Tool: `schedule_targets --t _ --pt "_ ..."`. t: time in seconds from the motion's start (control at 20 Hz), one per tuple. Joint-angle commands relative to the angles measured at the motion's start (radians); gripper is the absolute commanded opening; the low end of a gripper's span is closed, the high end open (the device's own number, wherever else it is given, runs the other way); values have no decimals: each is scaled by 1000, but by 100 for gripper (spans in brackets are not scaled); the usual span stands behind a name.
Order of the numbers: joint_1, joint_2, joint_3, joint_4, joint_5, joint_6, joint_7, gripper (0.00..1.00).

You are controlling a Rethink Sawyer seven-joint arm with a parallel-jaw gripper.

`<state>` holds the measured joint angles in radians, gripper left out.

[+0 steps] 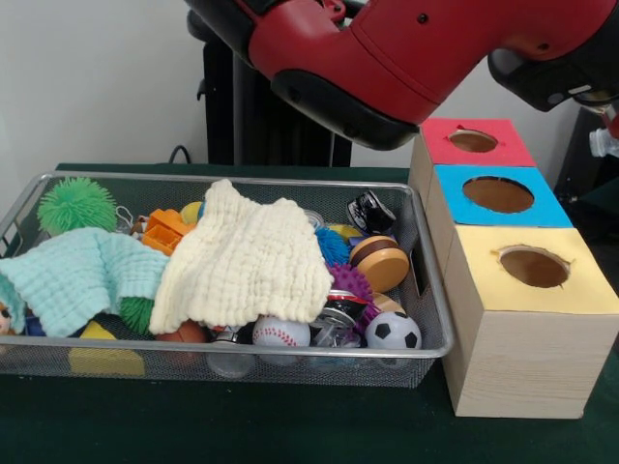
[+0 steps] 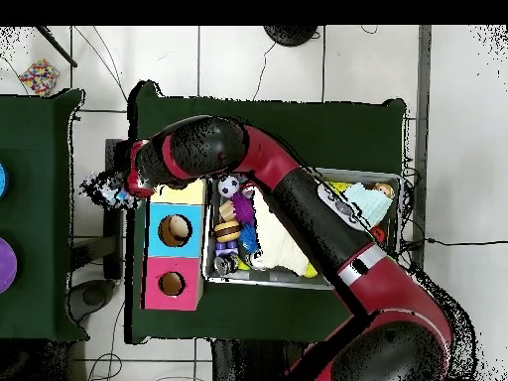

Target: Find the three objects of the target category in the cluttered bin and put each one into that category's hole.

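Note:
The wire mesh bin (image 1: 290, 180) is full of clutter. A cream cloth (image 1: 247, 261) and a mint cloth (image 1: 77, 275) cover much of it. Around them lie a baseball (image 1: 280, 333), a soccer ball (image 1: 393, 332), a green spiky ball (image 1: 76, 203), a purple spiky ball (image 1: 350, 282) and a wooden yo-yo (image 1: 380, 263). Three boxes with holes stand beside the bin: red (image 1: 474, 141), blue (image 1: 498, 194) and yellow (image 1: 534, 267). My arm (image 1: 406, 58) reaches over the boxes. In the overhead view my gripper (image 2: 121, 187) is beyond the yellow box, outside the bin. What it holds is hidden.
An orange toy (image 1: 164, 230), a yellow block (image 1: 104, 358) and a black-and-white toy car (image 1: 369, 210) also lie in the bin. In the overhead view the arm covers part of the bin and part of the yellow box. A second dark table (image 2: 30, 198) stands beyond the boxes.

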<state>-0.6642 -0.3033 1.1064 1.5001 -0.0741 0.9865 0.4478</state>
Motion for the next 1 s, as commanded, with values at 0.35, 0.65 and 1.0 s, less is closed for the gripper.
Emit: schedule_targets --t 0.35,0.65,1.0 --pt "-27 62 15 -174 -121 212 -311 0" --pt "-13 26 4 -200 -209 231 -322 0" --pt "-9 -11 9 -207 -300 232 -346 0"
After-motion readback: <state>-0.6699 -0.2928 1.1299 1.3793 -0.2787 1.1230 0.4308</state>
